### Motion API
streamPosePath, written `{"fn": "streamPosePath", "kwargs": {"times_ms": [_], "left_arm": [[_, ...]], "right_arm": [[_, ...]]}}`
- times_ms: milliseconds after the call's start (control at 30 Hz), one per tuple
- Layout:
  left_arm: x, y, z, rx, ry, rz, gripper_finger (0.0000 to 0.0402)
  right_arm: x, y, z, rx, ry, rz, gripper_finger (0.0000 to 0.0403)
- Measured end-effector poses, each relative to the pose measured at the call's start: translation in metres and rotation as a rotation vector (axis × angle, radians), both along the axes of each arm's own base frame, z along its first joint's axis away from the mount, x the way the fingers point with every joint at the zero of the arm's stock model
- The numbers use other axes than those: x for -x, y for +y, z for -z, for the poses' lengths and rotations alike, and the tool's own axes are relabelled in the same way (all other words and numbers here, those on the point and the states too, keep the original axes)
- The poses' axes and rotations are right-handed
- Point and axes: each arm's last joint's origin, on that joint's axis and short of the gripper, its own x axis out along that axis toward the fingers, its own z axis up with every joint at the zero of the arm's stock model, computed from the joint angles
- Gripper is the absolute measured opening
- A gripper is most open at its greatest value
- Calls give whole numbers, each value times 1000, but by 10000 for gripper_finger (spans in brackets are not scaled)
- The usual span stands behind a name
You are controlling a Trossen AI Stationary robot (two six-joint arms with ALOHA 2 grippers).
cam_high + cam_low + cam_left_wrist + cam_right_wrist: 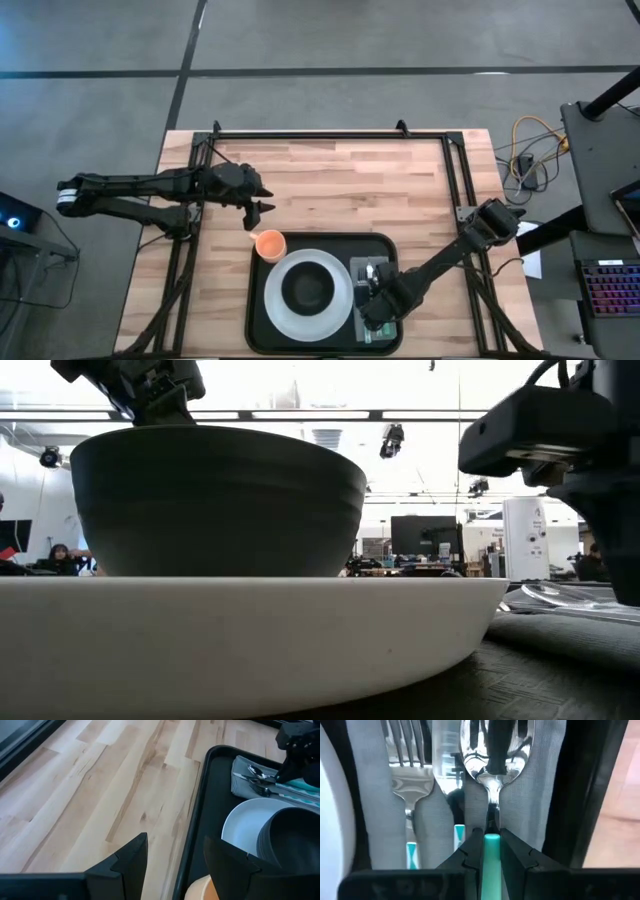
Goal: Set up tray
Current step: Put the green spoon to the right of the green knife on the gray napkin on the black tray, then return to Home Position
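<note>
Now my right pincer (491,851) clamped on spoon (495,750) handle, spoon's long axis straight ahead, up frame, over napkin (545,785).

- Floor (350,35): grey, crossed by dark seam lines; lies beyond the table's far edge in the high view
- Table (340,175): pale wood planks, bordered by a black metal frame (330,137)
- Cables (528,150): yellow and black, coiled on the floor off the table's right edge
- Keyboard (612,288): backlit, at the right margin of the high view
- Ceiling (420,390): bright white, with dark hanging fixtures (391,440)
- Monitor (424,538): dark, in the far room; white cabinet (526,538) beside it
- Person (58,558): seated at far left in the low view
</note>
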Motion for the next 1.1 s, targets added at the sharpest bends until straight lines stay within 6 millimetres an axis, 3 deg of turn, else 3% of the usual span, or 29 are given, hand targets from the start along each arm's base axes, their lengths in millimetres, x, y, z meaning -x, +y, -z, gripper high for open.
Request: {"fn": "streamPosePath", "kwargs": {"times_ms": [300, 800, 1100], "left_arm": [[0, 0, 0, 0, 1, 0, 173], [-2, 0, -2, 2, -30, -4, 173], [-3, 0, -7, 10, -67, -4, 173]], "right_arm": [[0, -1, 1, -6, 6, -36, 43], [-5, 4, 0, -86, -25, -12, 119], [6, 5, -18, -71, -37, -54, 129]]}}
